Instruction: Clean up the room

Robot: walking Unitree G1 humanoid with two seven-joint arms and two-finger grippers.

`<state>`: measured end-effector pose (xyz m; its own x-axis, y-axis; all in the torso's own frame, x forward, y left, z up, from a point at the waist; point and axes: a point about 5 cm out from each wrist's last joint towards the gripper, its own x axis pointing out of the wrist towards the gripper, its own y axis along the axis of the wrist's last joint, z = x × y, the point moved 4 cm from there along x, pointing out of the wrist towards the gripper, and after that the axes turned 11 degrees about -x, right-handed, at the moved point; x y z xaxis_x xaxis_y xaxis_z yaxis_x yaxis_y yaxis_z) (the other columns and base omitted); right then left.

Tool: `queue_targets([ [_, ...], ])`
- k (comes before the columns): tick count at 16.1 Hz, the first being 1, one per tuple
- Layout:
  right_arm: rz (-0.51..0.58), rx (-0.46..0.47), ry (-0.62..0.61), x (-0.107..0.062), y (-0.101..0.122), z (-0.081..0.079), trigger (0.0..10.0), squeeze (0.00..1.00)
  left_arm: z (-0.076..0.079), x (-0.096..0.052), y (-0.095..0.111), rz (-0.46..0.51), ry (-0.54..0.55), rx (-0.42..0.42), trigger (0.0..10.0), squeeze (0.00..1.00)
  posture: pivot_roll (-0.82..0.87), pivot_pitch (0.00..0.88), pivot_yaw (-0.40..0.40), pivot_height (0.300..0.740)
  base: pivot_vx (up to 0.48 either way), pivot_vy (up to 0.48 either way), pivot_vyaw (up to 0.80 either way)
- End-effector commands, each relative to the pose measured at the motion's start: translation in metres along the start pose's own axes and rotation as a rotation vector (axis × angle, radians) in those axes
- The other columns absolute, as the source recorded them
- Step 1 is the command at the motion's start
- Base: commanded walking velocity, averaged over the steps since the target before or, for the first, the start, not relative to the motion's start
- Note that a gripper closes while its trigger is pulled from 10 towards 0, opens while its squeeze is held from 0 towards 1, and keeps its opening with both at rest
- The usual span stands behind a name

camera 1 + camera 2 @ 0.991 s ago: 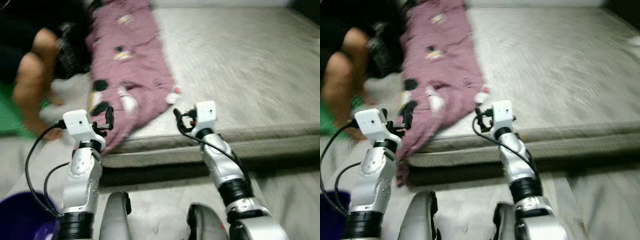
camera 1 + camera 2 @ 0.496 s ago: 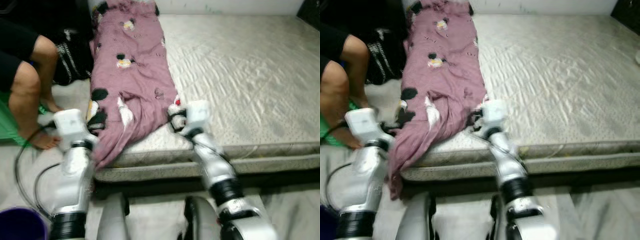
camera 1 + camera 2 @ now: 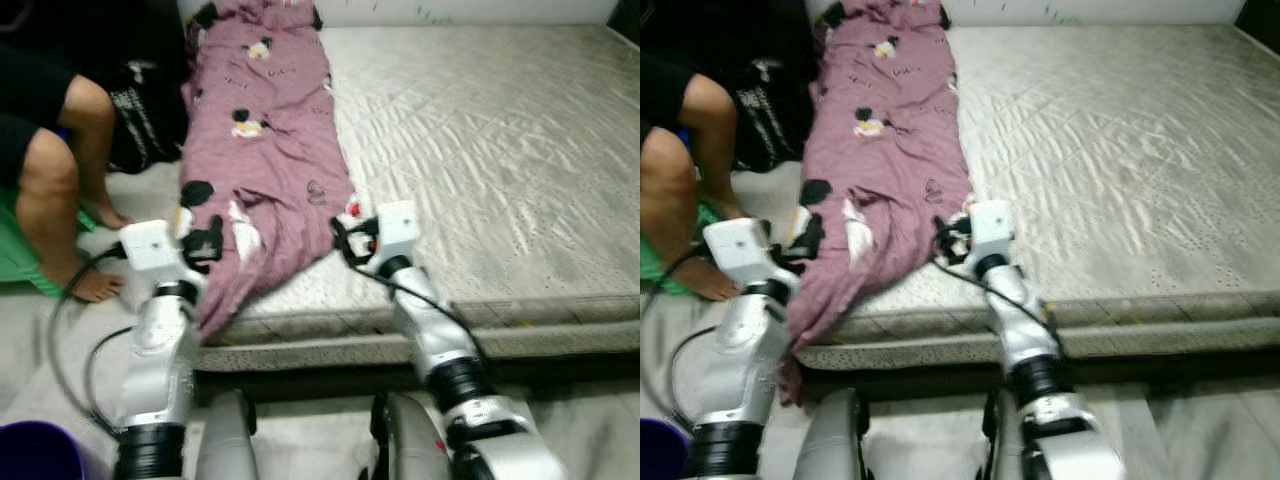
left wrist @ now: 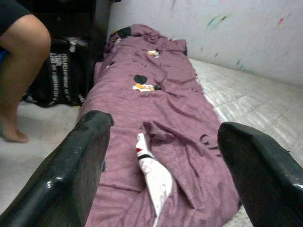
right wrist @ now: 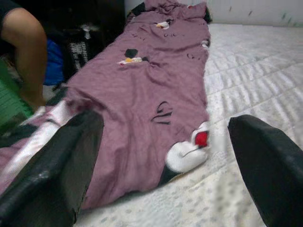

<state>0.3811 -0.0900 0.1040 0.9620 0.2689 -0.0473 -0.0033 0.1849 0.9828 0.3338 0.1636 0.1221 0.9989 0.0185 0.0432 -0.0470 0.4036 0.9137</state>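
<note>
Sitting at far left, a person's bare leg [image 3: 55, 190] rests on the floor beside a black bag [image 3: 150, 110]. Left gripper [image 3: 205, 243] hovers at the near left edge of the mauve blanket [image 3: 265, 150], jaws open. Blanket lies along the mattress [image 3: 480, 150] left side, its near end drooping over the edge. Right gripper [image 3: 345, 240] hovers at the blanket's near right corner, jaws open.

A mauve blanket [image 3: 262, 130] with black-and-white cartoon prints lies on a pale grey quilted mattress [image 3: 480, 150].
</note>
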Motion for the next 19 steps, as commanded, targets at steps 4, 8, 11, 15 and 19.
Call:
queue_targets([
  [4, 0.018, 0.011, 0.018, 0.003, 0.006, -0.007, 10.0, 0.0, -0.008, 0.0, -0.002, -0.029, 0.038, 0.014, 10.0, 0.0, 0.07, 0.04, 0.009, 0.537, 0.0, 0.0, 0.0],
  [8, -0.012, -0.002, 0.034, 0.003, 0.002, -0.009, 10.0, 0.0, -0.007, 0.0, -0.003, -0.027, 0.032, 0.011, 10.0, 0.0, 0.07, 0.034, 0.007, 0.537, 0.0, 0.0, 0.0],
  [11, -0.012, -0.015, 0.056, 0.004, 0.002, -0.012, 10.0, 0.0, -0.004, 0.001, -0.003, -0.032, 0.031, 0.006, 10.0, 0.0, 0.08, 0.043, 0.002, 0.537, 0.0, 0.0, 0.8],
  [15, -0.141, -0.002, 0.183, 0.01, -0.012, -0.029, 10.0, 0.0, -0.009, -0.014, 0.004, -0.036, 0.069, 0.06, 10.0, 0.0, 0.11, 0.123, 0.005, 0.537, 0.0, 0.0, 0.0],
  [19, -0.203, -0.105, 0.396, 0.017, -0.015, -0.069, 10.0, 0.0, -0.026, -0.041, 0.019, -0.013, 0.142, 0.144, 10.0, 0.0, 0.2, 0.16, -0.017, 0.537, 0.0, 0.0, 0.0],
])
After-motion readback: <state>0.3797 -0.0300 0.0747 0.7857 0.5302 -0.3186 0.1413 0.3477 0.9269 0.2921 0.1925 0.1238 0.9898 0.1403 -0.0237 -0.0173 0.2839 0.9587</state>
